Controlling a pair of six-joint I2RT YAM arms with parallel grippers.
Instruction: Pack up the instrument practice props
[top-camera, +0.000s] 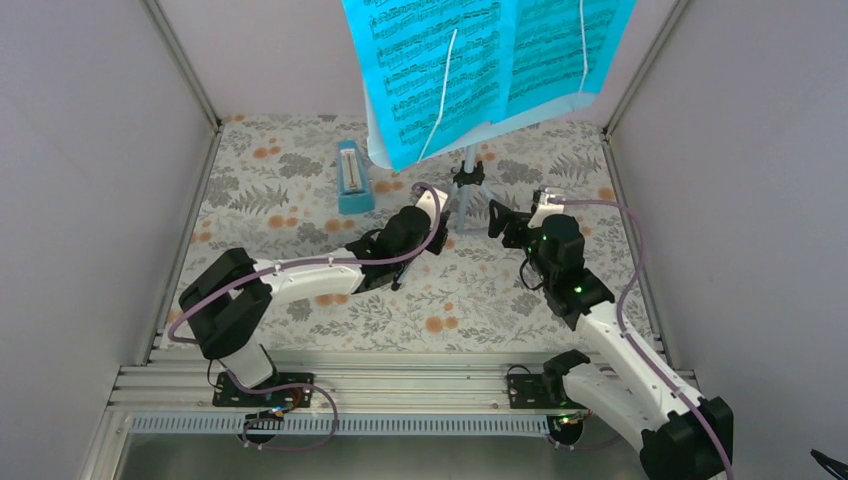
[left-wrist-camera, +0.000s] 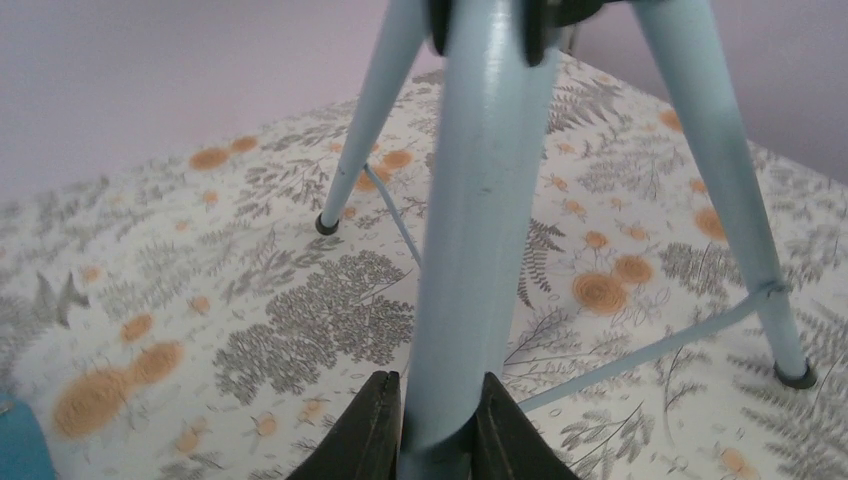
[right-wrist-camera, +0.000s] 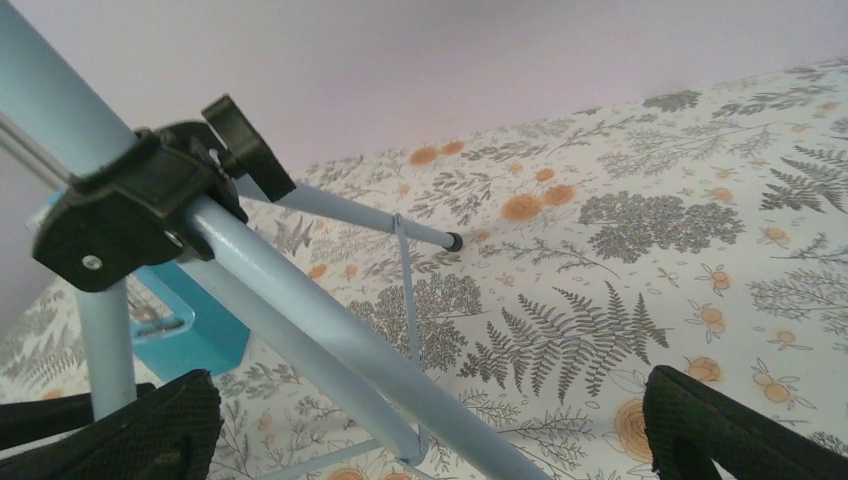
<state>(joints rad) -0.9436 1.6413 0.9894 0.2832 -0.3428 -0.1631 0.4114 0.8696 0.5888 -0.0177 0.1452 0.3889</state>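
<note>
Floral cloth (top-camera: 470, 300) holds everything unpacked. Your music stand (top-camera: 466, 185) is upright far centre, with the sheet-music pages (top-camera: 470, 60) on it and the metronome (top-camera: 352, 178) far left. Your left gripper (left-wrist-camera: 435, 420) clamps a lower stand tube, and your right gripper (right-wrist-camera: 435, 425) gapes wide beside it. Nearly all the packing looks left to do.

White links (top-camera: 305, 270), blk joints (top-camera: 228, 305)/jaws, purple cables (top-camera: 637, 265), green LED (top-camera: 577, 290)

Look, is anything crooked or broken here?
Nothing looks broken or spilled. The teal pages sit slanted in the top view, left side lower, while the left gripper clamps the central pole of the music stand.
</note>
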